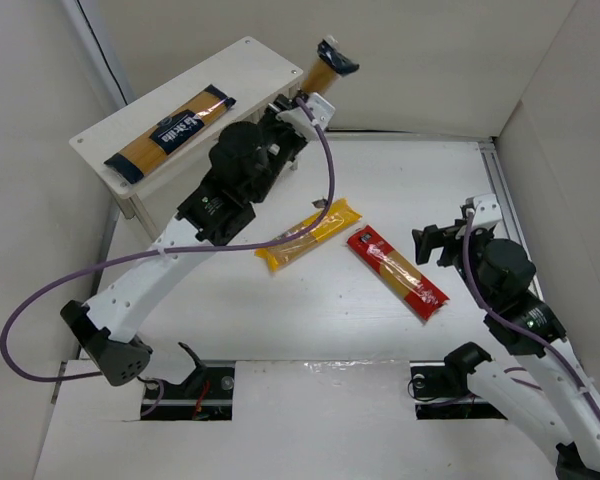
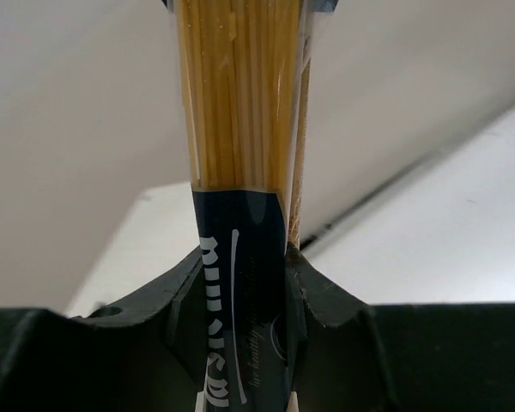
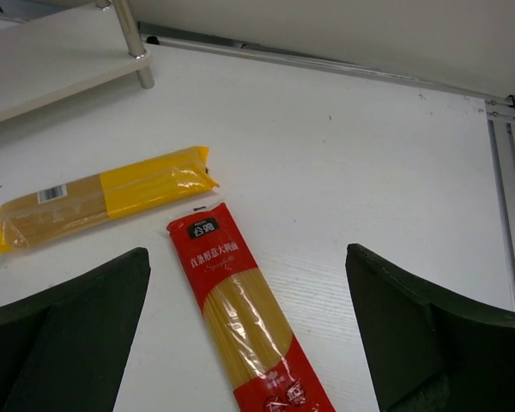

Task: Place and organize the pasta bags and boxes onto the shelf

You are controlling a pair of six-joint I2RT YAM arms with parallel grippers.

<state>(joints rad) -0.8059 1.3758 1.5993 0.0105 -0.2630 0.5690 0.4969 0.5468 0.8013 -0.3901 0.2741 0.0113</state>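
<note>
The white shelf (image 1: 255, 70) stands at the far left, with one clear navy-ended packet (image 1: 170, 133) lying on its top board. My left gripper (image 1: 298, 108) is shut on the second navy-ended packet (image 1: 330, 62), held in the air off the shelf's right end. In the left wrist view that packet (image 2: 240, 112) runs up between the fingers of the left gripper (image 2: 240, 300). The yellow packet (image 1: 310, 235) and the red packet (image 1: 397, 272) lie on the table. My right gripper (image 1: 442, 243) is open and empty above the red packet (image 3: 240, 326), shown in the right wrist view (image 3: 247, 257) beside the yellow packet (image 3: 103, 197).
White walls close in the table on the left, back and right. A metal rail (image 1: 500, 190) runs along the right edge. A shelf leg (image 3: 133, 39) and the lower board (image 3: 43, 60) show at the top left of the right wrist view.
</note>
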